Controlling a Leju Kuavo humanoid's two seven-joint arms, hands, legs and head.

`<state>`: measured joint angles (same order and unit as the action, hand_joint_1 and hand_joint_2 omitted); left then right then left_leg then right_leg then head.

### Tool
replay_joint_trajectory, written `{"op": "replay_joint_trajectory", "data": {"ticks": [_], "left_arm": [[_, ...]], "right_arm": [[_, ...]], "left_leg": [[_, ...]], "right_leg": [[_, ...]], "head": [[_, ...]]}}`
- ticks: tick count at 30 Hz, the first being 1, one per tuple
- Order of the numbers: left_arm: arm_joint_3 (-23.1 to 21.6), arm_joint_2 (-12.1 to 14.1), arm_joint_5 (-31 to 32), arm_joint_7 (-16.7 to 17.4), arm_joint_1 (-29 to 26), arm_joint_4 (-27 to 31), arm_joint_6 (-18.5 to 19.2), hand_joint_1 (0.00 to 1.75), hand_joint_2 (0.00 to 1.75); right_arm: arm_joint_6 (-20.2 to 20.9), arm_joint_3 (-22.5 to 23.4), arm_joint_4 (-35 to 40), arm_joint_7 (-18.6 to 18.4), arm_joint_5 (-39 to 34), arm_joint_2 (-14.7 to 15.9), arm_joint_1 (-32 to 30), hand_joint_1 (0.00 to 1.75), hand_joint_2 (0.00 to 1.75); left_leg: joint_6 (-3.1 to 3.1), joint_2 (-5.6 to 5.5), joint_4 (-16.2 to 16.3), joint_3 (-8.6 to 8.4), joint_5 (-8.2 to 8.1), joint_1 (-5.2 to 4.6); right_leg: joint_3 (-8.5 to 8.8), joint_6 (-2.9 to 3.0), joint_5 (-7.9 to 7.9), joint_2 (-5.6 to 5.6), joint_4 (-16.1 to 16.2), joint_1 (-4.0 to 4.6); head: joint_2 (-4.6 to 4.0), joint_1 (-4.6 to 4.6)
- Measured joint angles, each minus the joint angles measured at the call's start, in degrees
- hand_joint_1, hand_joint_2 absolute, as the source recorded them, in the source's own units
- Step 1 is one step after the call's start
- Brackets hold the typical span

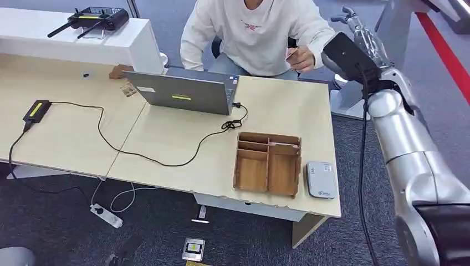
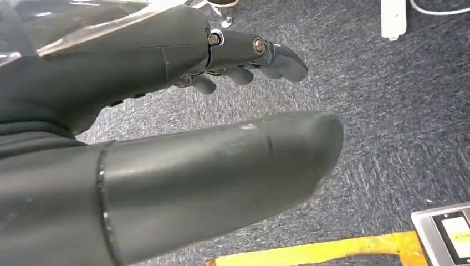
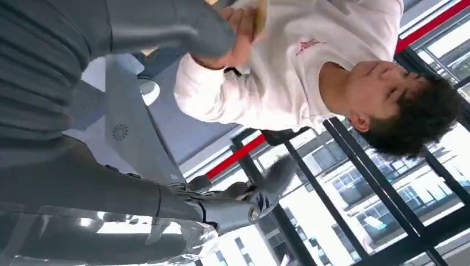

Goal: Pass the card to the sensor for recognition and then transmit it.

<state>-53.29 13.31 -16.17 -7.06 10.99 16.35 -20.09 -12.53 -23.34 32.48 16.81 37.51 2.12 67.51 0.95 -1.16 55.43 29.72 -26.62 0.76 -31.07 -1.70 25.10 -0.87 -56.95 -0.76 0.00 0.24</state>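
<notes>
A person in a white sweatshirt (image 1: 252,33) sits behind the desk and holds a small tan card (image 1: 291,54) in one hand. My right hand (image 1: 361,34) is raised beside that hand, fingers apart and empty. In the right wrist view my right hand (image 3: 83,177) has its thumb (image 3: 183,25) close against the person's hand, which grips the card (image 3: 259,16). The white card sensor (image 1: 321,179) lies flat at the desk's near right corner. My left hand (image 2: 166,155) hangs over the carpet, fingers spread, holding nothing.
A wooden compartment tray (image 1: 268,164) stands beside the sensor. A grey laptop (image 1: 185,91) with a black cable sits mid-desk, and a small black box (image 1: 36,111) lies at the left. On the floor are a power strip (image 1: 106,215) and a small device (image 2: 446,233).
</notes>
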Motion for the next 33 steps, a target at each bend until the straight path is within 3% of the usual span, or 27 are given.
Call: {"op": "replay_joint_trajectory", "data": {"ticks": [8, 16, 21, 28, 33], "left_arm": [[0.48, 0.02, -0.04, -0.87, -0.56, 0.04, -0.26, 0.0, 0.0], [2.4, -0.02, -1.46, -1.0, -1.43, 0.09, -0.04, 0.0, 0.0], [3.69, -0.02, -2.36, -1.6, -2.0, 0.24, 0.81, 0.0, 0.0], [5.13, -0.09, -3.34, -2.32, -2.04, 0.24, 0.27, 0.0, 0.0], [5.73, -1.57, -1.51, -1.16, -2.17, 0.24, -4.04, 0.0, 0.0]], "right_arm": [[0.39, 0.06, 0.63, 0.13, -7.18, 0.11, -2.05, 0.0, 1.75], [6.25, 0.59, 9.12, -1.26, -18.3, 1.62, -4.73, 0.0, 1.75], [11.19, 1.12, 17.78, -5.66, -22.54, 3.94, -8.88, 0.0, 1.75], [12.52, 1.62, 26.96, -10.12, -21.19, 7.08, -15.96, 0.0, 1.75], [12.52, 1.55, 35.24, -11.76, -4.7, 10.21, -27.6, 0.0, 1.75]], "left_leg": [[0.0, 0.01, 0.0, -0.02, 0.0, 0.01], [0.0, 0.01, 0.01, -0.05, 0.0, 0.0], [0.0, 0.01, 0.01, -0.05, 0.0, 0.0], [-0.01, 0.01, 0.01, -0.14, -0.01, 0.01], [-0.06, -0.01, 0.01, -0.14, -0.06, 0.0]], "right_leg": [[0.01, 0.0, 0.0, 0.0, 0.0, 0.0], [0.0, 0.0, 0.0, -0.01, 0.02, 0.0], [0.02, 0.0, 0.0, -0.01, 0.04, 0.0], [0.07, 0.0, 0.0, -0.02, 0.07, 0.0], [0.13, -0.04, 0.03, 0.01, 0.08, 0.01]], "head": [[0.0, 0.02], [0.0, 0.02], [0.0, 0.0], [0.0, 0.0], [0.0, 0.02]]}}
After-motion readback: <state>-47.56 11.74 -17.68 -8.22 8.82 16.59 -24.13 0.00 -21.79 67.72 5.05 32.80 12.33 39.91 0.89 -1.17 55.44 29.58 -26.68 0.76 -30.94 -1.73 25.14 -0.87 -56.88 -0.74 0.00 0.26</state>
